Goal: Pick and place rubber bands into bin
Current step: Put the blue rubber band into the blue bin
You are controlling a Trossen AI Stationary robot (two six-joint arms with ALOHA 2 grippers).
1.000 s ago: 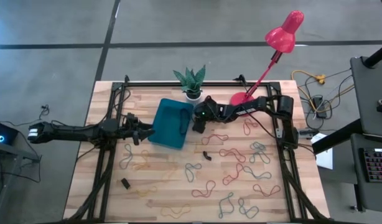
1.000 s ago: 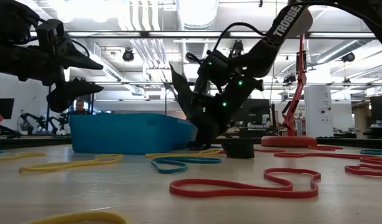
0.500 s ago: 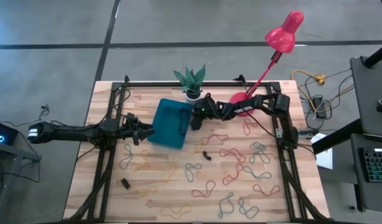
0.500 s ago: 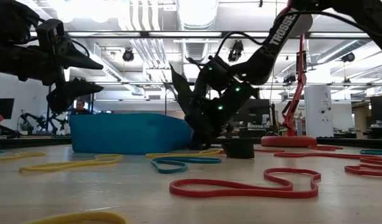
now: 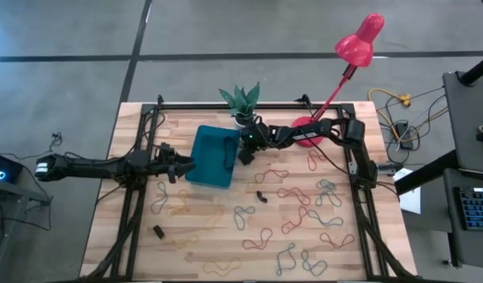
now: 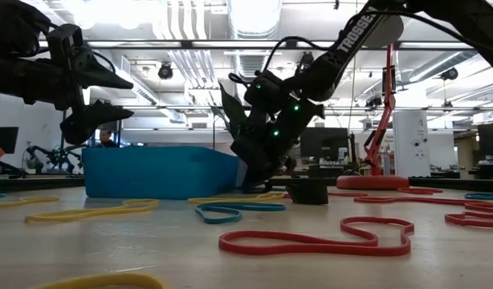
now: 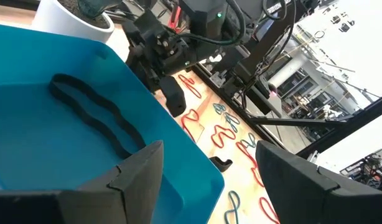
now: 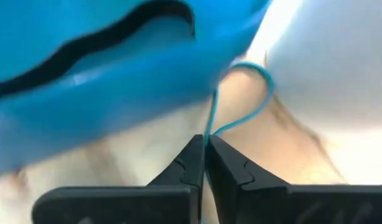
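Note:
The teal-blue bin (image 5: 214, 156) sits on the wooden table left of centre, with one dark rubber band (image 7: 97, 118) lying inside. Many red, yellow and grey-green rubber bands (image 5: 293, 196) lie loose over the table's near and right parts. My right gripper (image 5: 243, 155) is down at the bin's right wall, beside the white plant pot (image 8: 328, 74), shut on a thin teal rubber band (image 8: 253, 106). My left gripper (image 5: 181, 167) hangs open at the bin's left side, above the table (image 6: 86, 96), with nothing between its fingers. My right gripper pinches one strand of the thin teal band (image 8: 209, 127) between its two fingertips, which come slanting down from the table's right. The band's loop (image 8: 262, 87) lies on the table between the bin's wall and the white pot. Whether a finger also touches the bin, I cannot tell.
A green plant in a white pot (image 5: 241, 106) stands just behind the bin's far right corner. A pink lamp's base (image 5: 307, 124) stands behind my right arm. Small black pieces (image 5: 261, 196) (image 5: 158, 231) lie among the bands. Black frame rails (image 5: 131, 204) run along the table's sides.
My right gripper has moved a little toward the table's left, up to the bin's right wall, rolling a little, and has shut on the teal band. The bin has slid a little toward the table's left edge.

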